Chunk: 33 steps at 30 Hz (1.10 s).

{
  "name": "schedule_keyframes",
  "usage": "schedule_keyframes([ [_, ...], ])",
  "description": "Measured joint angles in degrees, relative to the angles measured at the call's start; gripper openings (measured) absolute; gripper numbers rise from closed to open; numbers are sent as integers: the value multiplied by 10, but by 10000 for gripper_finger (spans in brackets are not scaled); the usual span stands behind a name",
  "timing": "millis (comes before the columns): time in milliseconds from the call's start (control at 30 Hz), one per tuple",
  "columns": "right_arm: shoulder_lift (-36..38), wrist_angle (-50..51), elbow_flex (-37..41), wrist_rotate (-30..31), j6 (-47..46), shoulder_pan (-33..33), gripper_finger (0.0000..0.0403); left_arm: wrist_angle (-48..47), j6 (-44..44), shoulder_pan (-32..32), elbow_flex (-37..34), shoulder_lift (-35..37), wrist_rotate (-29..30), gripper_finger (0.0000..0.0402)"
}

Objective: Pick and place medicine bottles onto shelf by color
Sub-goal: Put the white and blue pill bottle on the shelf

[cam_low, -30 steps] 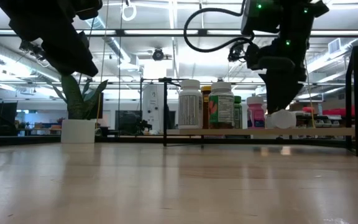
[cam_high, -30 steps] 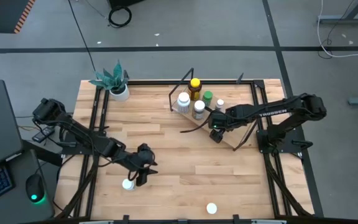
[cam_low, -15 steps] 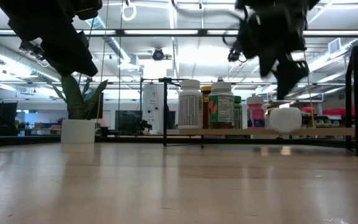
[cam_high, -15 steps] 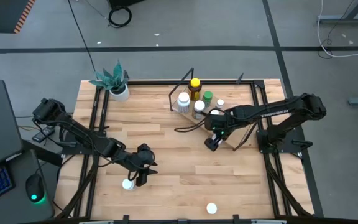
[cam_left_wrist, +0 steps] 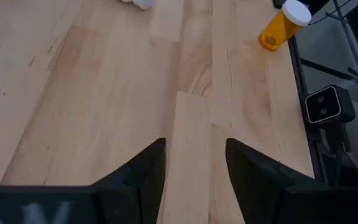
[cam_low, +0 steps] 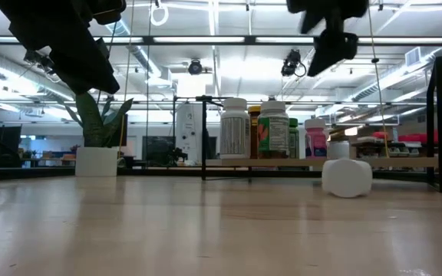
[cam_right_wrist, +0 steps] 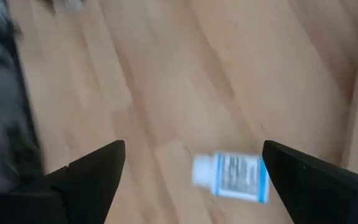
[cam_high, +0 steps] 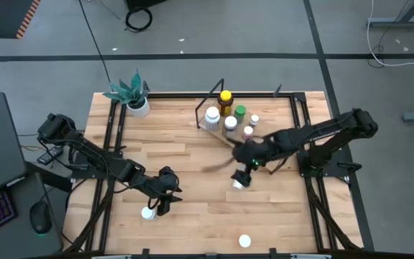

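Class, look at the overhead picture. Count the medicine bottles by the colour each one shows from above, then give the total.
White-topped bottles: 6
Yellow-capped bottle: 1
Green-capped bottle: 1
Pinkish bottle: 1
Total: 9

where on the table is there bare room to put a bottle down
Bare wood lies between the potted plant and the left gripper, and along the near edge around a lone white-topped orange bottle. It is crowded at the shelf, where bottles cluster and the right gripper hovers over a fallen bottle.
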State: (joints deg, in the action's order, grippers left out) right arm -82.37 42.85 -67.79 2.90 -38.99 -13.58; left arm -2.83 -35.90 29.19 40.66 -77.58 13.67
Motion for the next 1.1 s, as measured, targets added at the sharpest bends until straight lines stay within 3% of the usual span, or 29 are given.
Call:
schedule_keyframes([
  [333,-139,25,-37,40,288,-107,384,1,-4,-2,0,0,0,174],
  [533,-226,103,-99,95,333,-118,384,1,-40,-1,0,0,12,172],
  [700,-274,133,-117,99,364,-121,384,1,-42,0,0,0,20,172],
  [833,-292,131,-118,97,367,-121,384,0,-40,0,0,0,39,172],
  [1100,-287,173,-118,150,412,-121,384,0,-40,0,0,0,43,172],
])
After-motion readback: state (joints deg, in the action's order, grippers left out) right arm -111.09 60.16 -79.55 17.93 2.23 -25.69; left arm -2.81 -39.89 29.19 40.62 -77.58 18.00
